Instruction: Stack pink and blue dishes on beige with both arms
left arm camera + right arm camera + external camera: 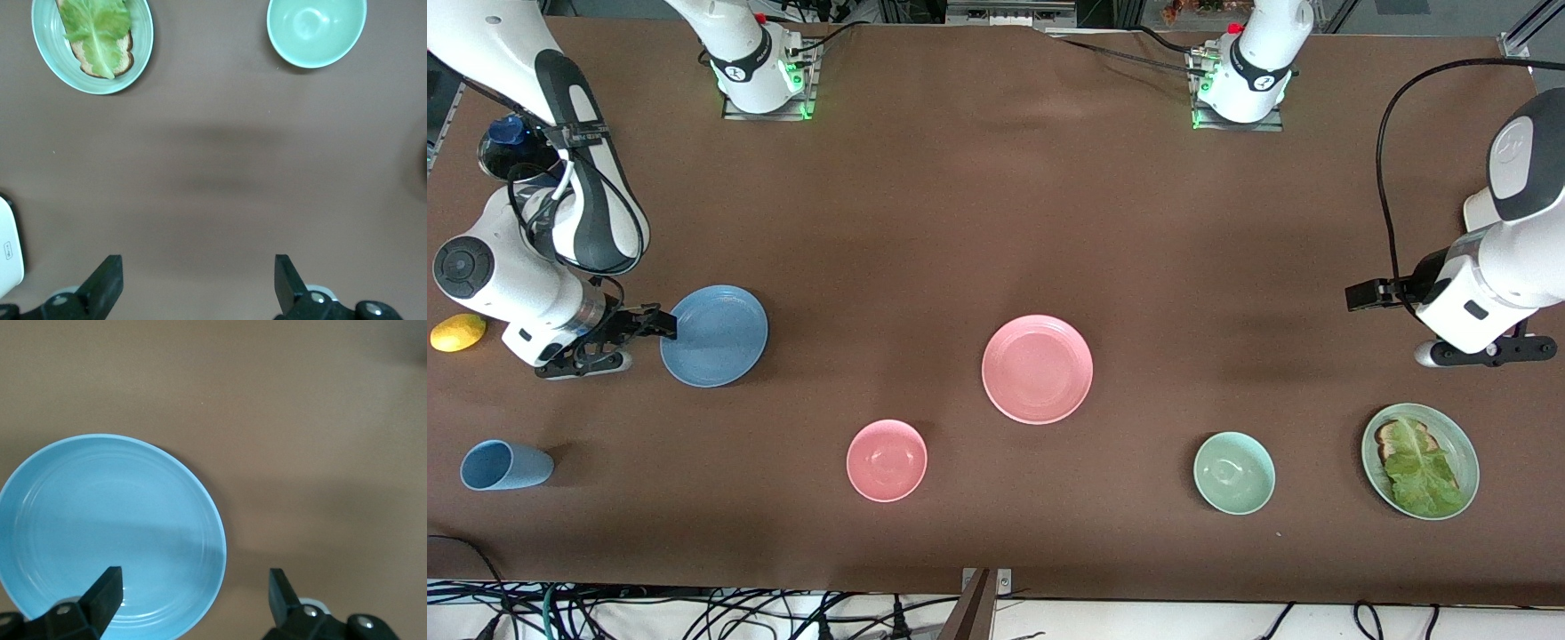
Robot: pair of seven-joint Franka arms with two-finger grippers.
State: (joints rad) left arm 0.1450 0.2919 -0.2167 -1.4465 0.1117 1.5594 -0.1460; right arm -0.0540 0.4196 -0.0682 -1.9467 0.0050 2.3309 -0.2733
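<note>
The right gripper (660, 327) hovers at the blue plate (714, 335) rim, fingers apart; the left gripper (199, 287), fingers apart too, moves over bare table near the green bowl (1234, 472). The pink plate (1037, 368) lies mid-table; no beige plate shows, so stacking could stall; a shallow rim pinch might slip.

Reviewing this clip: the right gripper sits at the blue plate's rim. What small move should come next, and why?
Probably ease the right gripper down and close on the blue plate's rim. Its fingers are open, one finger over the plate, the other off its edge, and nothing is held. The left gripper moves, open, over bare table. No beige plate is in view, so I cannot tell where the stack goes.
</note>
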